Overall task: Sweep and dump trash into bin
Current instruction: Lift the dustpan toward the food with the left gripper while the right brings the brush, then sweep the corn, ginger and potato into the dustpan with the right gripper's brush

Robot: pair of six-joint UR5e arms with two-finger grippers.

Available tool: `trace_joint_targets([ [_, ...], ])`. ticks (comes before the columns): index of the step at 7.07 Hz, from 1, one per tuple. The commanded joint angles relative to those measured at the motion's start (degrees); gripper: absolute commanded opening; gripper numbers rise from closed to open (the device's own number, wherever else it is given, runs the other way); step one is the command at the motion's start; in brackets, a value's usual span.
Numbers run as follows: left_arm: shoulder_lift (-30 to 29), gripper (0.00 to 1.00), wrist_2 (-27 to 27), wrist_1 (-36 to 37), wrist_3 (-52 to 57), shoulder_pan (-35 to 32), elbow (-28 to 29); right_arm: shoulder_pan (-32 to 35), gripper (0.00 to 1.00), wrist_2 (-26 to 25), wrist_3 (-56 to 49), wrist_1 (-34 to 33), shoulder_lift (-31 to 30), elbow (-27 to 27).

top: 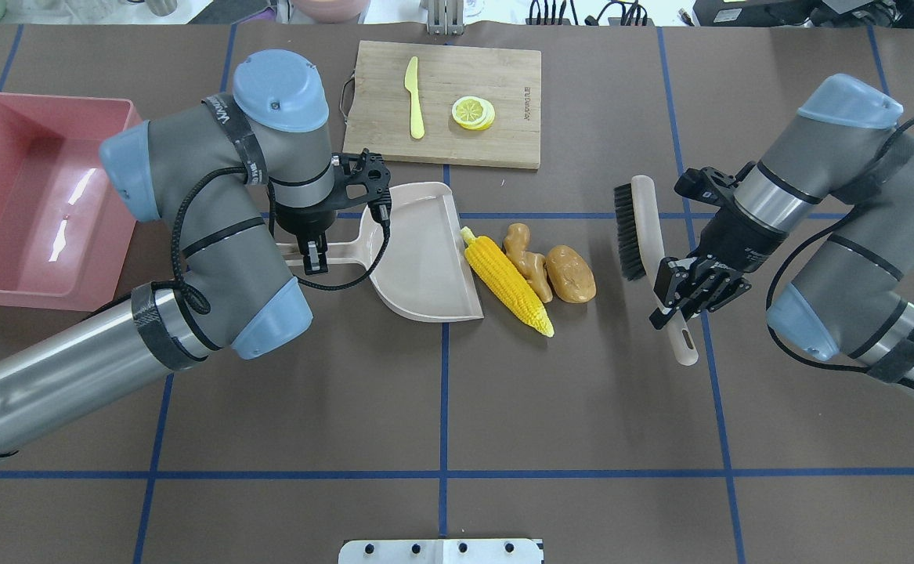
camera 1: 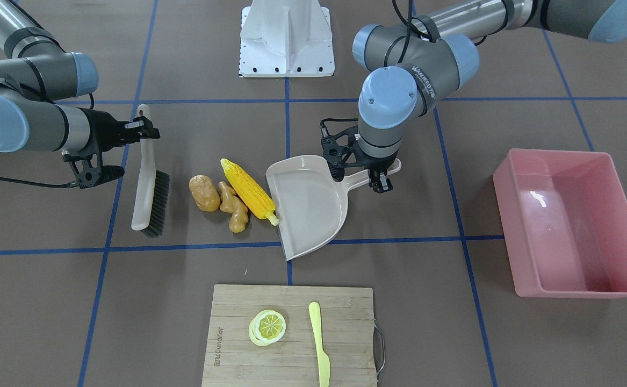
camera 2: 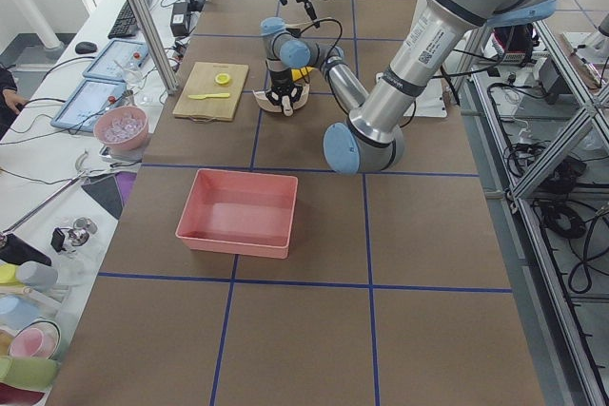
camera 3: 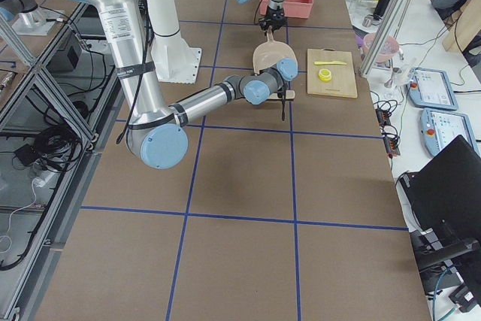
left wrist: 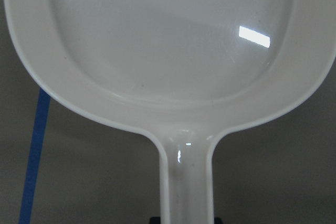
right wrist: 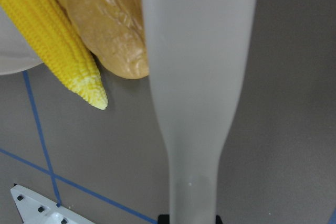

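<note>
To sweep cleanly, the right gripper (top: pixel 674 307), clamped on the beige black-bristled brush (top: pixel 644 223), should push left, low along the surface, since the yellow corn cob (top: pixel 507 280), tan ginger root (top: pixel 525 252) and brown potato (top: pixel 571 274) lie between it and the beige plastic dustpan (top: pixel 425 266), whose handle the left gripper (top: pixel 314 255) clasps, with the pink rectangular plastic bin (top: pixel 26 291) further left.
</note>
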Motion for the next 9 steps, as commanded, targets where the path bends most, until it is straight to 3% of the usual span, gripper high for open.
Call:
trace_joint_targets([
  [1, -0.3, 0.00, 0.2, 0.1, -0.2, 1.9, 0.3, -2.5, 0.00, -1.2, 6.9, 19.1, 2.4, -12.3],
  [4, 0.4, 0.00, 0.0, 0.1, -0.2, 1.9, -0.9, -3.7, 0.00, -1.0, 9.6, 20.0, 5.1, -11.8],
  [9, 0.8, 0.00, 0.1, 0.1, -0.2, 2.5, -0.7, -6.7, 0.00, -0.8, 9.7, 20.1, 4.4, -7.7],
])
